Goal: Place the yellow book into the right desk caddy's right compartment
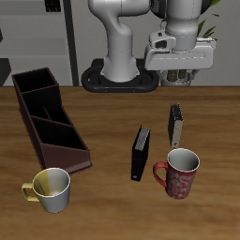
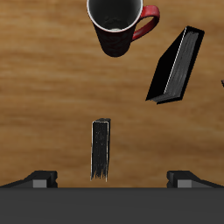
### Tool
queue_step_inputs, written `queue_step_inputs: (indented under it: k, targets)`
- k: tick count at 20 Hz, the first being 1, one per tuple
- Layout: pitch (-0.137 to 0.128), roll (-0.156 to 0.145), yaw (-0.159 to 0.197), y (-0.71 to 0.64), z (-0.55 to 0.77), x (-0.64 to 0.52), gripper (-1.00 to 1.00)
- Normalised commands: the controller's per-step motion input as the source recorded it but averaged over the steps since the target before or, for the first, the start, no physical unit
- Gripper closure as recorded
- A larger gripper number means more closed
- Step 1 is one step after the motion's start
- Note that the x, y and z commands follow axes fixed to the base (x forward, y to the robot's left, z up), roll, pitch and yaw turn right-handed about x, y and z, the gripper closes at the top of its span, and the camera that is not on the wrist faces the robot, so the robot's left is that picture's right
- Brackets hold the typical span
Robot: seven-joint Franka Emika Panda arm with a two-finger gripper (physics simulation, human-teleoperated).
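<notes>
My claw (image 1: 178,77) hangs open, holding nothing, above the yellow book (image 1: 175,124) — upright just behind the red mug (image 1: 178,172). It looks thin, stiff, light — I'd pinch its covers.

Your wooden table (image 1: 112,131) carries the right desk caddy (image 1: 49,117), long and dark brown, with a pale yellow mug (image 1: 51,188) just before its front end. The yellow book (image 1: 175,123) stands upright farther back, the black book (image 1: 141,153) nearer, beside the red mug (image 1: 180,172).
</notes>
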Motion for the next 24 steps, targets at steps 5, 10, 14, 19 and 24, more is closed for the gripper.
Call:
queue_step_inputs:
  k: [5, 10, 14, 19, 24]
  targets:
    - [-0.012, -0.016, -0.011, -0.01, -0.23, -0.07, -1.00]
    - [-0.007, -0.014, 0.010, -0.05, -0.22, -0.09, -1.00]
    - [0.006, -0.004, -0.007, 0.03, -0.26, -0.04, -1.00]
    - [0.024, -0.015, 0.011, 0.06, -0.23, 0.03, -1.00]
    - [0.017, -0.007, 0.003, 0.09, -0.17, 0.05, -1.00]
